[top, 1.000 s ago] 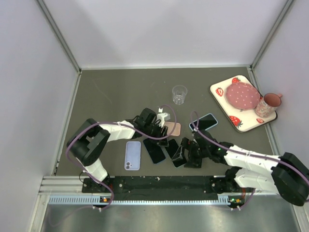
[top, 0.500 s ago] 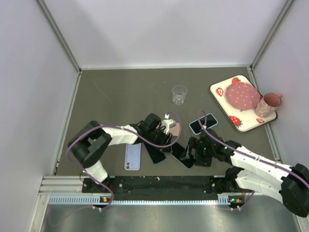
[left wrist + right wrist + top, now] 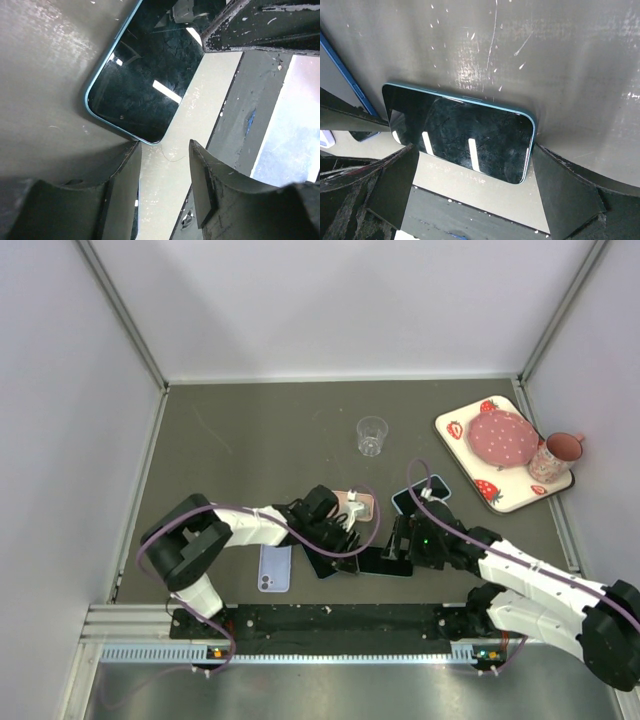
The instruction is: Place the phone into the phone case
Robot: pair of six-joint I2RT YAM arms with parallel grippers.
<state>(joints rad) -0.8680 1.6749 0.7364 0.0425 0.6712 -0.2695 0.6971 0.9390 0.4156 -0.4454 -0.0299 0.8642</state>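
The phone (image 3: 388, 563), black-screened with a teal edge, lies flat and crosswise near the front edge, between the two grippers. My right gripper (image 3: 398, 548) hangs over it, open. In the right wrist view the phone (image 3: 460, 132) fills the space between the wide-spread fingers of the right gripper (image 3: 475, 150). The right finger (image 3: 555, 185) meets the phone's end; I cannot tell if it presses. My left gripper (image 3: 345, 538) is open with nothing in its gap (image 3: 164, 150), its left fingertip (image 3: 131, 150) at the corner of the phone (image 3: 145, 75). The lavender phone case (image 3: 274, 568) lies left of both.
A second dark phone (image 3: 320, 556) lies under the left gripper, a pink flat piece (image 3: 358, 504) behind it, and a blue-edged phone (image 3: 420, 496) behind the right gripper. A clear cup (image 3: 371, 435) stands mid-table. A strawberry tray (image 3: 492, 490) and pink mug (image 3: 556, 454) sit far right.
The phone has turned from a diagonal to crosswise and shifted slightly right. My left gripper has come forward and rightward to its corner. The right gripper has shifted a little over it.
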